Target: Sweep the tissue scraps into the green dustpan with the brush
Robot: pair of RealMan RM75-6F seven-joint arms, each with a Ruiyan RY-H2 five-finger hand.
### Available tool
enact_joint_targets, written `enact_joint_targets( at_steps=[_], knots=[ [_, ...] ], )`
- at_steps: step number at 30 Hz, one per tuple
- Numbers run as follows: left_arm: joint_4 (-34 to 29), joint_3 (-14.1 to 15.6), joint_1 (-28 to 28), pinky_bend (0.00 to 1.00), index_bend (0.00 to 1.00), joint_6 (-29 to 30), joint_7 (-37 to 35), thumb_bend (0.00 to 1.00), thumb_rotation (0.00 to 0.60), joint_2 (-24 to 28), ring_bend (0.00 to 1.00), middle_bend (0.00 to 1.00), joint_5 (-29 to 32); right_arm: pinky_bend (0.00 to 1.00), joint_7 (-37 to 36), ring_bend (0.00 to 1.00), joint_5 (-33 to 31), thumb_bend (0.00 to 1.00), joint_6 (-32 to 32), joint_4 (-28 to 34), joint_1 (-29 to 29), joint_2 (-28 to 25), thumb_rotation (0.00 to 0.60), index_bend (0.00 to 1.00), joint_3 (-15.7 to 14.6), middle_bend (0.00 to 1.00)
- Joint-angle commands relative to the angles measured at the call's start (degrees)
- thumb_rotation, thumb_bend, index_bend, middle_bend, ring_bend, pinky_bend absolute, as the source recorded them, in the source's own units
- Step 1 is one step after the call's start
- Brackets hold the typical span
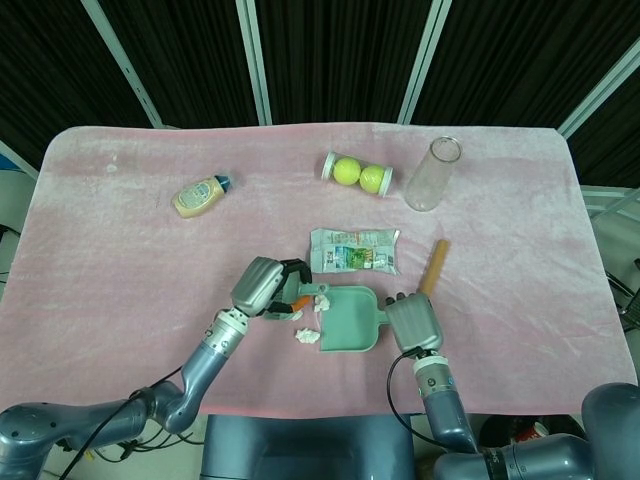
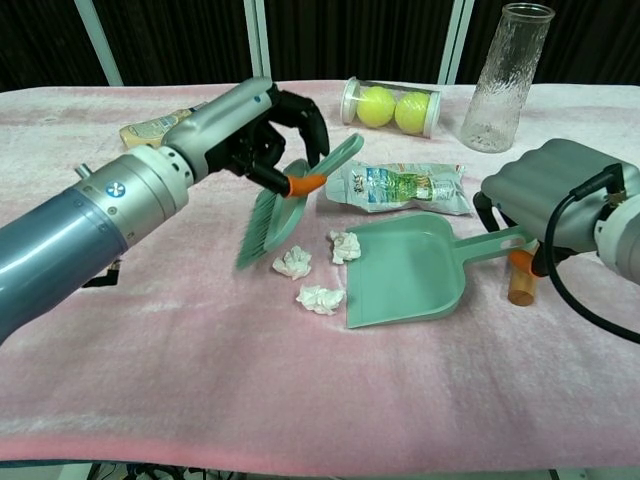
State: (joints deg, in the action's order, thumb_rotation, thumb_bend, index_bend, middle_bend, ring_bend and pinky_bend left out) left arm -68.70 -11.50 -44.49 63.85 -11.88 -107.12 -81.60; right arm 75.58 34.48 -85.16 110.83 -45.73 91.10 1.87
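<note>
While the right hand [image 2: 560,200] grips the green dustpan [image 2: 410,270] by its handle at centre-right, three tissue scraps [image 2: 320,297] lie at or just left of its mouth; farther left, the left hand [image 2: 255,130] grasps the brush [image 2: 275,205], bristles angled down-left.

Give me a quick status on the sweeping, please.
Left robot hand grips brush; right robot hand holds dustpan. Tissue scraps at or near pan's edge. Path unobstructed.

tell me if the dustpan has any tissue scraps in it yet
Empty. The green dustpan shows a bare tray, and two tissue scraps lie on the pink cloth just outside its open edge, with the third partly on its lip.
</note>
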Motion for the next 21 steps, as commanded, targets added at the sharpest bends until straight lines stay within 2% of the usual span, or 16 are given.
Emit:
enact_joint_targets(
  at_steps=[1,11,21],
  knots=[
    [1.3,1.0,0.6,0.97,0.55,0.0,-0.9,0.37,0.6,-0.6,0.83,0.64,-0.6,0.73,0.1,0.6,0.1,0.39,0.0,0.1,-0.1,0.0,0.6,0.51,0.1,0.5],
    [3.3,1.0,-0.1,0.97,0.55,0.4,-2.3,0.37,0.6,-4.9,0.83,0.64,-1.3,0.73,0.3,0.6,0.1,0.39,0.0,-0.1,-0.1,0.4,0.6,0.51,-0.2,0.5],
    [6.4,-1.5,-2.2,0.97,0.55,2.1,-3.6,0.37,0.6,-11.1,0.83,0.64,-1.9,0.73,0.1,0.6,0.2,0.39,-0.2,0.4,0.0,-0.2,0.6,0.51,-0.1,0.5]
  ],
)
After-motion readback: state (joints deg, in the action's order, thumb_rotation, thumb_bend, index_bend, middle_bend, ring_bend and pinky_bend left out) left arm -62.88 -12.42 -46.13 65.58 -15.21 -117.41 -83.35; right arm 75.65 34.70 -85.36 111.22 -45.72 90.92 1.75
